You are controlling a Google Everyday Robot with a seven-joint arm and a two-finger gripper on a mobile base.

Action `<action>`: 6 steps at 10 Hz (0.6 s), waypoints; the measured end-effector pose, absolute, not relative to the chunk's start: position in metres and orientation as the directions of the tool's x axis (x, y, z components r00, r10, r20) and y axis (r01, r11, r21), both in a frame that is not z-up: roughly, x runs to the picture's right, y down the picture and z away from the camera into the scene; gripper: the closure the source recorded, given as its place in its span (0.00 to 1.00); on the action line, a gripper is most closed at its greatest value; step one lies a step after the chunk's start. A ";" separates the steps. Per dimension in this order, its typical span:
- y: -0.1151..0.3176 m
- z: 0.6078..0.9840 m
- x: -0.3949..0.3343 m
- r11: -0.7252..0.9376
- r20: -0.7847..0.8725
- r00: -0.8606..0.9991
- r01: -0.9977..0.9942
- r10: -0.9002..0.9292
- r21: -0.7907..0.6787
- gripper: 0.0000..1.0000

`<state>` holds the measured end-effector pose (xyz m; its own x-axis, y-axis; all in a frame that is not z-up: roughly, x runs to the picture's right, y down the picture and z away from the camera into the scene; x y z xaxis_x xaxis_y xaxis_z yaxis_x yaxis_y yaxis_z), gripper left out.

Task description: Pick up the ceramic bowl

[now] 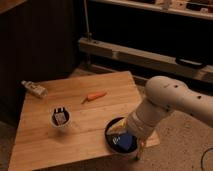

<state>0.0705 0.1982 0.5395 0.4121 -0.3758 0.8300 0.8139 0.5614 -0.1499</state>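
Tool [121,140] hangs at the bowl [108,134], grip state untellable; pinch its rim firmly, since it's probably heavy, slick and breakable.

The ceramic bowl [126,145] sat upright at the near right corner of the wooden table [85,131], close to the edge. It was wide, round and glossy black, with a bluish inside. The gripper [120,134] hung just over its opening, hiding part of the rim.
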 end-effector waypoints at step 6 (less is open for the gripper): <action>0.196 0.541 0.071 0.569 0.819 0.425 0.808 -0.386 -0.152 0.20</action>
